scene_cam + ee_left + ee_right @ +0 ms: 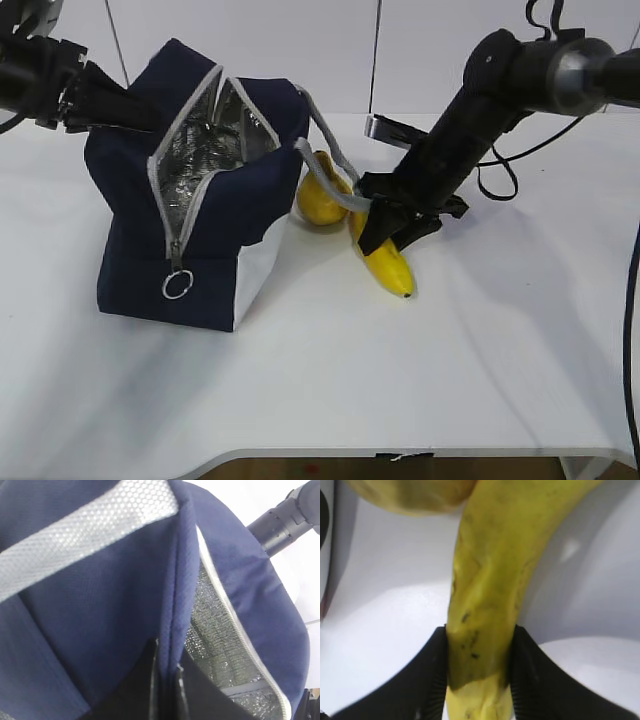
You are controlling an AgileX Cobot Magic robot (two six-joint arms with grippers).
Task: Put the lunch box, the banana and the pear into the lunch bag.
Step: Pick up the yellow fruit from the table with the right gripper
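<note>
Bag (190, 215) upright on left of white table (330, 390), zipper undone, mouth gaping, silver foil lining (200, 160) showing inside; nothing recognisable among the foil folds from the exterior view, floor of bag hidden. Ring pull (177, 285) dangling at front end of zipper, white panel facing front right. Grey handle (330, 165) looping off right side over pear (322, 192), which sits on table just beside bag. Banana (388, 265) lying on table right of pear, near tip pointing toward front.

Left gripper (100, 100) at bag's back rim, pressed together and pinching the navy fabric; left wrist view showing what exterior hides: both fingers (150, 690) clamped on rim edge of bag (100, 605), foil lining (220, 645) and zipper tape beyond, grey webbing across top.

Right gripper (385, 225) low over far half of banana. Right wrist view giving the close look: black fingers (432, 675) against both flanks of banana (485, 595), pinching it, pear (410, 492) just visible at top edge.

Lunch box in no view.

Right arm (470, 110) slanting down from upper right, cables trailing behind; handle strap crossing in front of pear, beside right gripper
</note>
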